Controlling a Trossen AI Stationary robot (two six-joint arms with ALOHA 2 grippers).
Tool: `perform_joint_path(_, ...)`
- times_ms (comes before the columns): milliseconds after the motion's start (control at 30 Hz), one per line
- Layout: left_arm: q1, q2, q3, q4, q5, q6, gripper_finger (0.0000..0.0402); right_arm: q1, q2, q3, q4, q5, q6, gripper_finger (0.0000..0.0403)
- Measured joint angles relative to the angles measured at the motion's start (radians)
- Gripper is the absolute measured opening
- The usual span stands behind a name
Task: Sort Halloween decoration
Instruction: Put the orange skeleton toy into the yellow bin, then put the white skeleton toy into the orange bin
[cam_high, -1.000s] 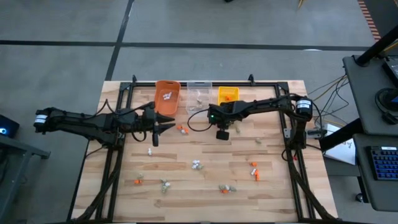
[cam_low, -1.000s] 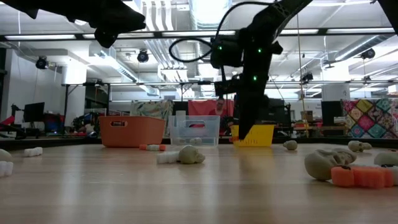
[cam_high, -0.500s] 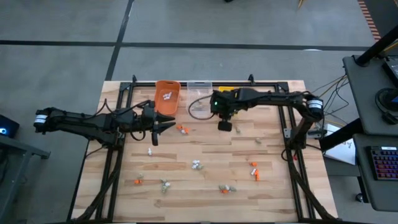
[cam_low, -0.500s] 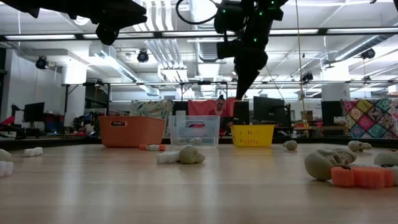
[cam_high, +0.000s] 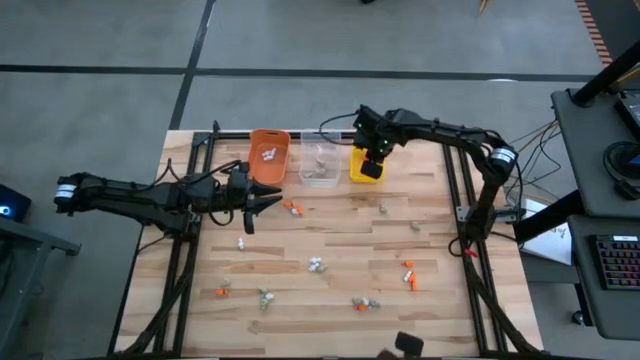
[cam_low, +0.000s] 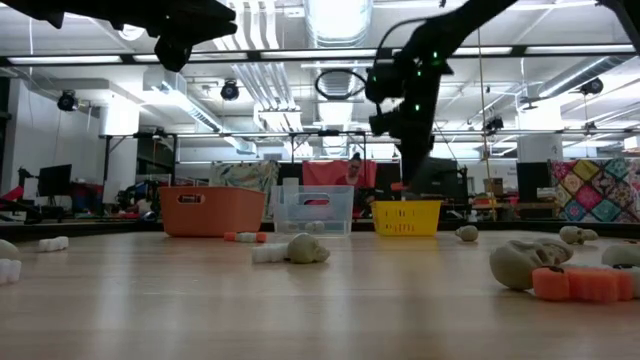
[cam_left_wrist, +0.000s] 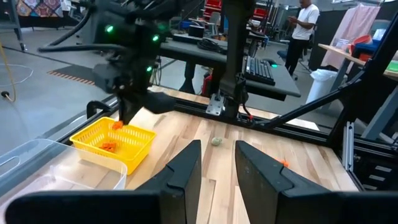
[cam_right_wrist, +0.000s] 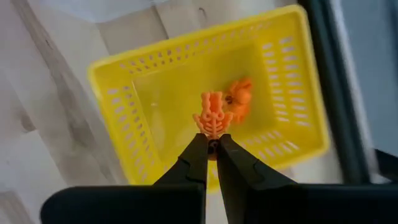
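While my right tool (cam_right_wrist: 211, 144) hangs over the yellow basket (cam_high: 356, 168) at the far edge of the counter (cam_high: 330, 240), I can see in its wrist view that its fingers are pinched together on a small orange skeleton trinket (cam_right_wrist: 212, 117), held above the basket's floor. Another orange trinket (cam_right_wrist: 239, 99) already lies inside the basket. Just beside the yellow basket along that same far edge sits the clear bin (cam_high: 320, 160), with a few pale pieces in it, and next to that the orange bin (cam_high: 268, 155), with white bits inside. My left tool (cam_high: 268, 203) waits off the counter near the orange bin, toward the left edge; its fingers (cam_left_wrist: 186, 171) stand slightly apart with nothing between them. The remaining trinkets are scattered over the wood: an orange and white pair (cam_high: 292, 208) near the left tool, a white one (cam_high: 241, 243) toward the left edge, a pale cluster (cam_high: 316, 265) around the middle, orange pieces (cam_high: 409, 274) toward the right edge, and several more along the near edge, including an orange one (cam_high: 221, 292) and a grey-tan one (cam_high: 265, 296). From the low view, a grey skull-shaped piece (cam_low: 307, 250) lies mid-counter.
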Motion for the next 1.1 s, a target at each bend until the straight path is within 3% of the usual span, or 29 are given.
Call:
perform_joint_path(333,0.0,0.0,0.0,-0.002,0.0,0.0,0.0081,-0.036,0.088,-0.038,0.161,-0.042,-0.004,0.002)
perform_joint_path(700,0.0,0.0,-0.008,-0.015,-0.001,0.031,0.0081,-0.036,0.09,-0.039,0.175,-0.016,-0.01,0.0113)
perform_joint_path(867,0.001,0.0,-0.011,-0.068,-0.002,-0.006,0.0081,-0.026,0.064,-0.039,0.161,-0.018,0.032,0.0114)
perform_joint_path(1100,0.0,0.019,-0.011,-0.21,-0.061,-0.208,0.0081,0.053,-0.051,-0.042,0.137,-0.02,0.109,0.0098)
